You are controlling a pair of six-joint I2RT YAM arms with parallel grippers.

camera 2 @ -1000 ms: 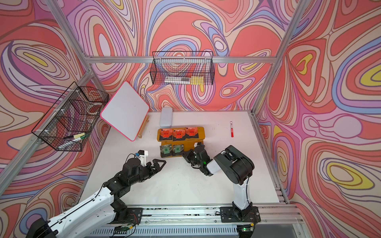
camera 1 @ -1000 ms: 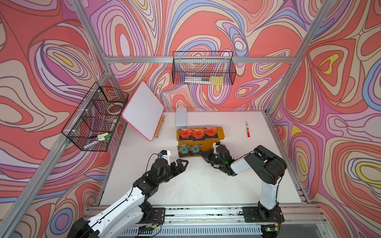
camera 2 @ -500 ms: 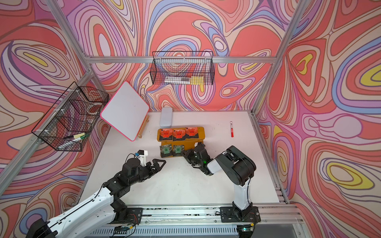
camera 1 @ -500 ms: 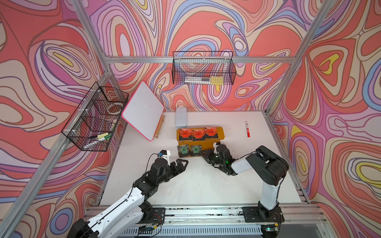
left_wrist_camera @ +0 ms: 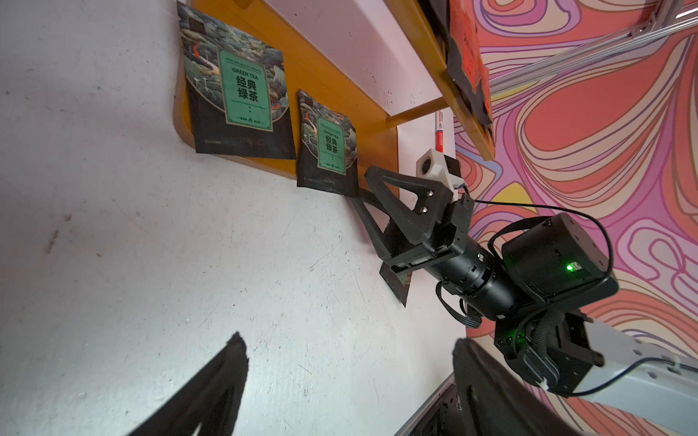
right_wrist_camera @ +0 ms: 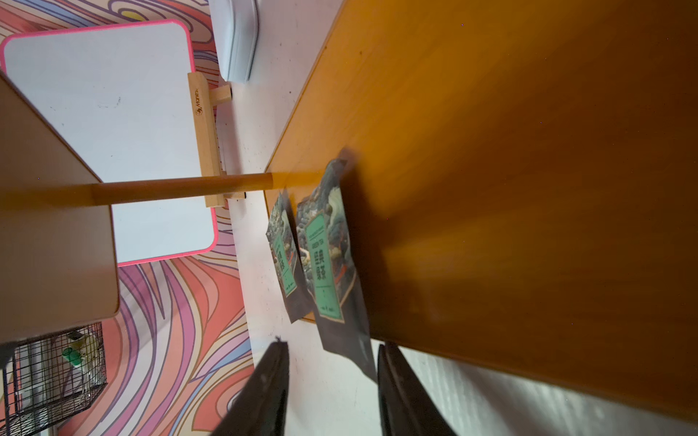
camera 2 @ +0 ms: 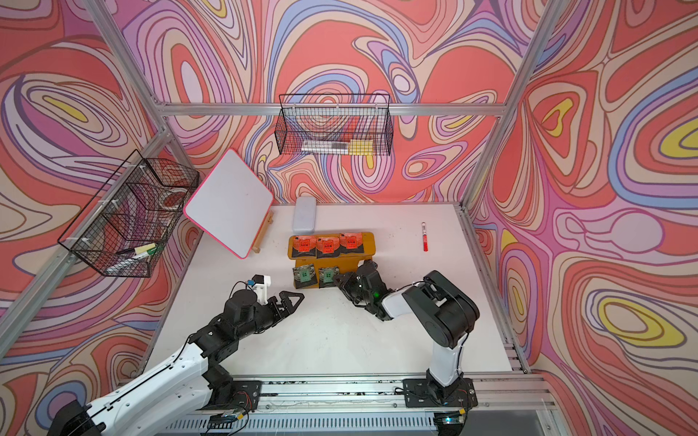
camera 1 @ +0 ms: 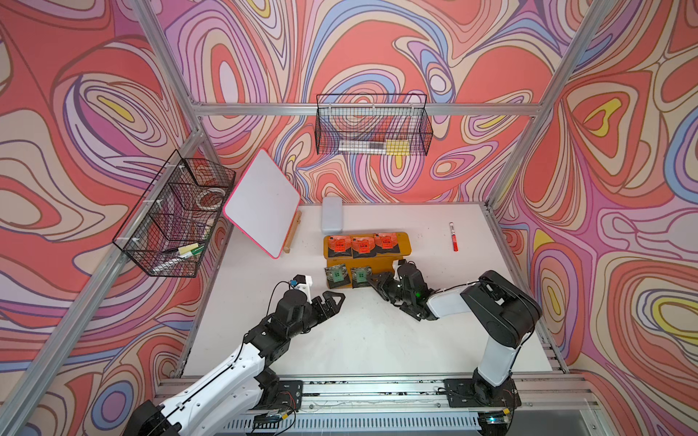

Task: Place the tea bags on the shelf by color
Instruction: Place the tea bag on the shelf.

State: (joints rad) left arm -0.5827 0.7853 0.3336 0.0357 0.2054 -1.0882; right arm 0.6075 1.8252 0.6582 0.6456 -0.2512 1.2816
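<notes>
**Easing my right hand off the green row**

My right hand stands with its jaws apart, gripping nothing, low at the free end of the lower tier of the shelf. Its tips sit just beside the middle green bag, whose corner overhangs the tier's front edge. Beneath the hand, a third green bag shows only as a dark corner, and it lies on the worktop.

I judge this to be the let-go of the middle bag. I should open wider, then back out level and straight, away from the row, so no finger drags it or nudges its neighbour.

The far green bag lies flat at the other end. Each is a thin dark square with a green label. Three orange bags fill the upper tier. My left hand hangs open over the worktop, well apart.
</notes>
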